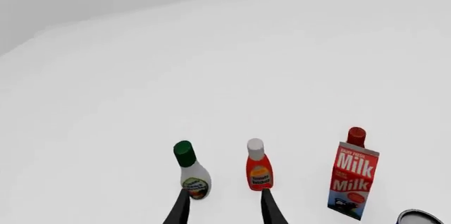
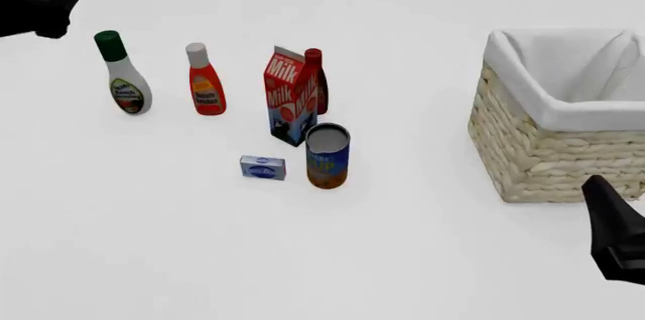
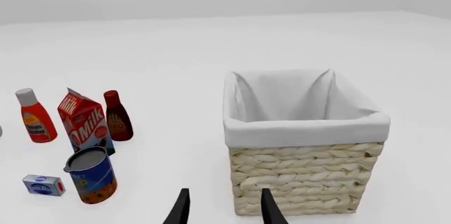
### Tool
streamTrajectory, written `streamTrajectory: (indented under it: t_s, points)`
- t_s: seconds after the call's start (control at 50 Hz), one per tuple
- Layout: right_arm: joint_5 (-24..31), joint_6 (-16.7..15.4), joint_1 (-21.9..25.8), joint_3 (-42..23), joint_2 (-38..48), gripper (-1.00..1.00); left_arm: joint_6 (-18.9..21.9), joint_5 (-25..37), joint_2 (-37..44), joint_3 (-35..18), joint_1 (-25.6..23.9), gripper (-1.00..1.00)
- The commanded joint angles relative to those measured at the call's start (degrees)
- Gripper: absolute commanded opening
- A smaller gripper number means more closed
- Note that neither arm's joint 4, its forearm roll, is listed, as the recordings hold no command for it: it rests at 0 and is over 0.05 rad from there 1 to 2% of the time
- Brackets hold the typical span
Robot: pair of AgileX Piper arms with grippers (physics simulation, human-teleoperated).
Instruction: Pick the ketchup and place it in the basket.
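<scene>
Ketchup (image 2: 205, 82): red-orange bottle, white-grey cap, yellow-orange label. Basket (image 2: 544, 146): straw-coloured weave, white liner. Milk carton (image 2: 290, 97): red, white lettering. Dressing bottle (image 2: 125, 78): white, green cap. Can (image 2: 328, 157): blue and orange. Table (image 2: 151, 244): white.

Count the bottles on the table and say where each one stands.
3. The white bottle stands farthest left, the ketchup just right of it, and the dark red bottle behind the milk carton, partly hidden.

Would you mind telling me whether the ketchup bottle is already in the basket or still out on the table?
Still out. The ketchup stands upright on the table between the green-capped bottle and the milk carton, well apart from the basket.
</scene>
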Motion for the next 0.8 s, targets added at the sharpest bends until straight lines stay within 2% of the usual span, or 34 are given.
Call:
streamTrajectory:
  t_s: [0.02,0.08,0.12,0.14,0.26,0.34,0.5,0.66,0.8]
  points:
    - [-0.8,0.2,0.1,0.0,1.1,1.0,3.1,1.1,11.1,-12.1,-0.1,1.0]
    - [-0.9,0.4,0.0,0.0,1.2,1.0,1.8,3.2,13.3,-15.0,-0.5,1.0]
    - [-1.0,0.3,-0.1,0.0,1.2,1.0,2.1,3.9,15.2,-17.7,-0.4,1.0]
    - [-1.1,0.2,0.0,0.0,1.3,1.0,3.4,3.3,15.6,-17.9,-0.2,1.0]
    - [-1.2,0.4,0.0,0.0,1.6,1.0,4.5,4.7,20.9,-21.7,-1.1,1.0]
    - [-1.6,0.6,0.0,0.0,2.1,1.0,4.5,6.9,25.7,-26.4,-1.3,1.0]
    - [-2.1,0.6,-0.1,0.0,2.7,1.0,3.7,8.5,31.9,-31.8,-1.5,1.0]
    - [-2.7,0.6,-0.2,0.0,3.7,1.0,4.0,7.4,35.9,-32.4,-3.0,1.0]
    - [-3.4,0.7,-0.2,0.0,4.7,1.0,3.7,7.5,40.1,-34.9,-3.5,1.0]
